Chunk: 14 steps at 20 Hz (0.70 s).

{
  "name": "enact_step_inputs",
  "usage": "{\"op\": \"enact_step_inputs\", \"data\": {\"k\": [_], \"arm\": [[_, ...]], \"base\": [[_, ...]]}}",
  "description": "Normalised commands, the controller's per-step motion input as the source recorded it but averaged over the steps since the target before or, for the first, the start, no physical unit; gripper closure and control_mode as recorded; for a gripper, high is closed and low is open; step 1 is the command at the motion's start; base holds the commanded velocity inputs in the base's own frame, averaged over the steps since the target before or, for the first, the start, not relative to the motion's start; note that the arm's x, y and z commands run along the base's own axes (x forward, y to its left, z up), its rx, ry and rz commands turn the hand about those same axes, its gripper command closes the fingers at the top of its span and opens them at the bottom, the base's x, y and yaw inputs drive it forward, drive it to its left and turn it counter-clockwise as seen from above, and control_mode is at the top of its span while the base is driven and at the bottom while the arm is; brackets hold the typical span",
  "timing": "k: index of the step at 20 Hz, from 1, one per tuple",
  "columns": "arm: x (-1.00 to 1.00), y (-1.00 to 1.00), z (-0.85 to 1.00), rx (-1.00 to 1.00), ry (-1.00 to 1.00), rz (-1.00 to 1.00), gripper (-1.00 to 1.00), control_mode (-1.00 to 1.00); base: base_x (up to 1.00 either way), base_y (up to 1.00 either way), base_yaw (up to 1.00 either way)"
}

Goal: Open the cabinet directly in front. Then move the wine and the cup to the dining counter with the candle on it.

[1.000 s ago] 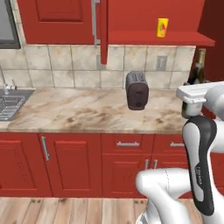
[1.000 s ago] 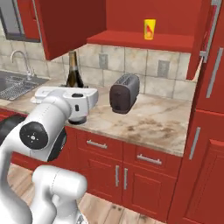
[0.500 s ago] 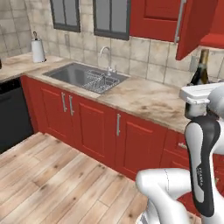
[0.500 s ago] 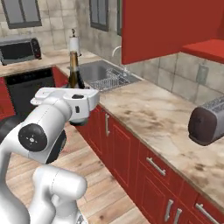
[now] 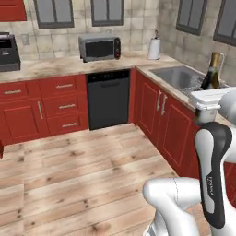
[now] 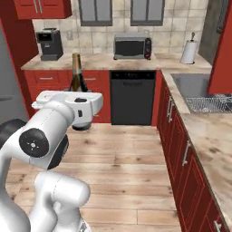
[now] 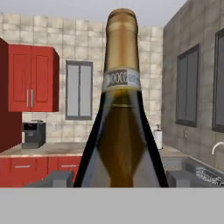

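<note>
The wine (image 7: 120, 131), a dark glass bottle with a gold-foiled neck and pale label, stands upright between my gripper's (image 7: 118, 177) fingertips (image 7: 57, 178), close to the hand camera. My gripper is shut on the wine's body. In the left base view the wine's (image 5: 212, 71) neck rises above my white hand at the right. In the right base view the wine (image 6: 77, 74) rises above my hand at the left. A red door of the cabinet (image 6: 223, 50) shows at the right edge of the right base view. The cup, the dining counter and the candle are out of view.
A corner worktop carries a microwave (image 5: 99, 46), a paper towel roll (image 5: 154, 48) and a coffee machine (image 6: 50, 43). A sink (image 5: 177, 76) lies to the right, and a black dishwasher (image 5: 108, 99) sits under the worktop. Wooden floor (image 5: 83, 166) stretches ahead.
The whole picture has swung as the base turned left; the toaster and open shelf have passed out of view. The wine has stayed in my gripper throughout.
</note>
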Motion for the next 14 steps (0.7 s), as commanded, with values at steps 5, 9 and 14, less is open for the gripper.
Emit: {"op": "enact_step_inputs", "data": {"k": [5, 9, 14], "arm": [[0.00, 0.00, 0.00, 0.00, 0.00, 0.00, 1.00, 1.00], [0.00, 0.00, 0.00, 0.00, 0.00, 0.00, 1.00, 1.00], [0.00, 0.00, 0.00, 0.00, 0.00, 0.00, 1.00, 1.00]], "base": [[-0.12, 0.00, 0.93], [-0.12, 0.00, 0.93], [0.00, 0.00, 0.92]]}}
